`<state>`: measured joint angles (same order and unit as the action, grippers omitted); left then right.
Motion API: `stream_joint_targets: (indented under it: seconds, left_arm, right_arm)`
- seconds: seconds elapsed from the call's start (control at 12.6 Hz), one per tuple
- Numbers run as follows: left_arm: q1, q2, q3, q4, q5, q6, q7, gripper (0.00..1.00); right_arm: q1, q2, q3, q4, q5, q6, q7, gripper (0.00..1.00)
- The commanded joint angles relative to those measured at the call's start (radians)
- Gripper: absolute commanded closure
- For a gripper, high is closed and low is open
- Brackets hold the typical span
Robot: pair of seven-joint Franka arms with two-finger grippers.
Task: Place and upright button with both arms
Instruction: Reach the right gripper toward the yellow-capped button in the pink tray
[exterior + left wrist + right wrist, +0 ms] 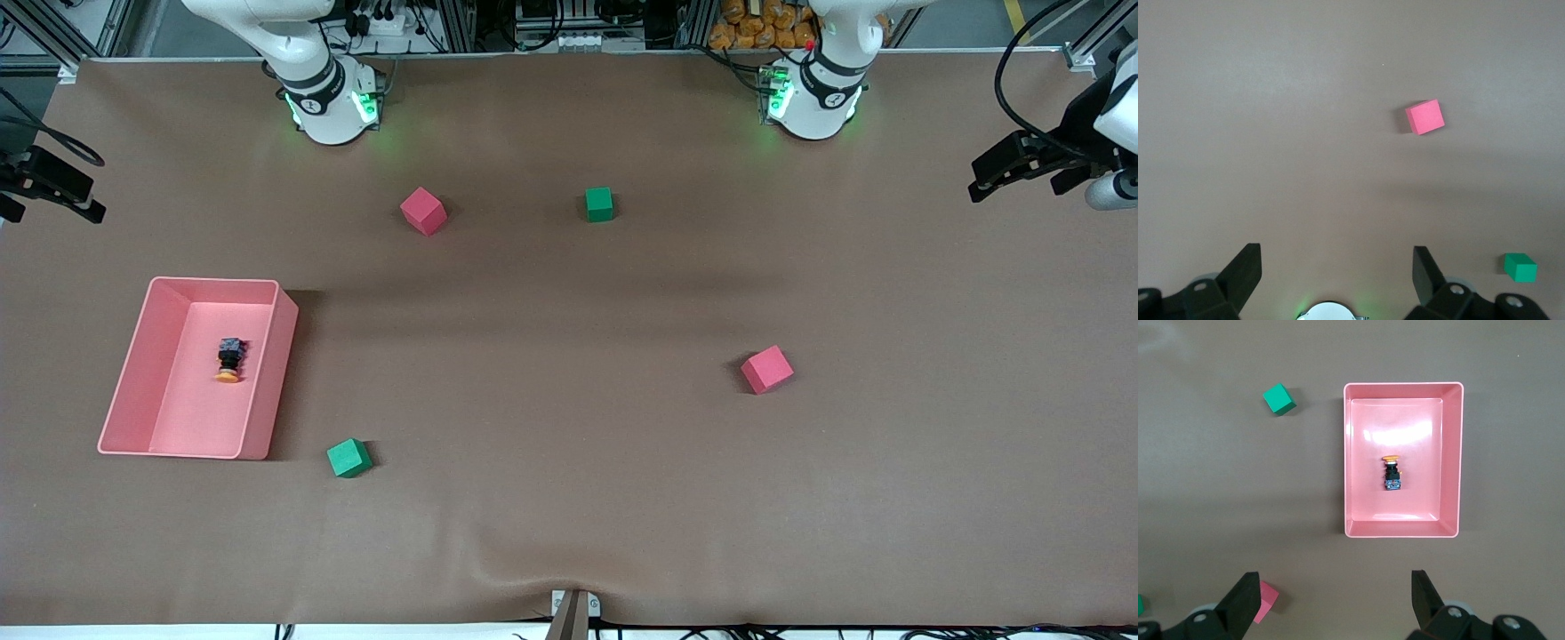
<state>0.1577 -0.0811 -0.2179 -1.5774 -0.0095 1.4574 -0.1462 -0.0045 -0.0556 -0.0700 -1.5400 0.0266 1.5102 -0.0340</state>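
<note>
button (229, 359) is found lying on its side inside the pink tray (267, 373), near the table (569, 516) edge at the right arm's end, orange cap pointed toward the front edge. nothing's been grabbed yet, so it looks like the very start. right gripper (1331, 600) is held high over the tray with fingers spread wide; left gripper (1337, 270) is spread too, over bare table near a red cube (1425, 117). next move probably calls for the right gripper to be lowered into the tray. no readable labels can be made out.

Orange-capped black button (229, 359) – pink tray (260, 436) – brown table (569, 498)
</note>
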Motion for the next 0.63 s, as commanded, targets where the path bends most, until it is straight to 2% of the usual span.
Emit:
stream_joint_targets:
  seconds: [0.0,0.32,0.55]
  left_arm:
    - [0.003,0.007,-0.008,0.022,0.005,-0.005,0.017,0.0]
    - [0.012,0.007,-0.006,0.022,0.01,-0.005,0.022,0.0]
    - [0.014,0.003,-0.004,0.019,0.008,-0.023,0.04,0.0]
  right_arm:
    - [-0.023,-0.027,0.024,-0.029,-0.027,0.008,-0.009,0.0]
    - [-0.023,-0.027,0.026,-0.028,-0.042,0.004,-0.009,0.0]
    - [-0.025,0.014,0.018,0.003,-0.039,-0.002,-0.009,0.0]
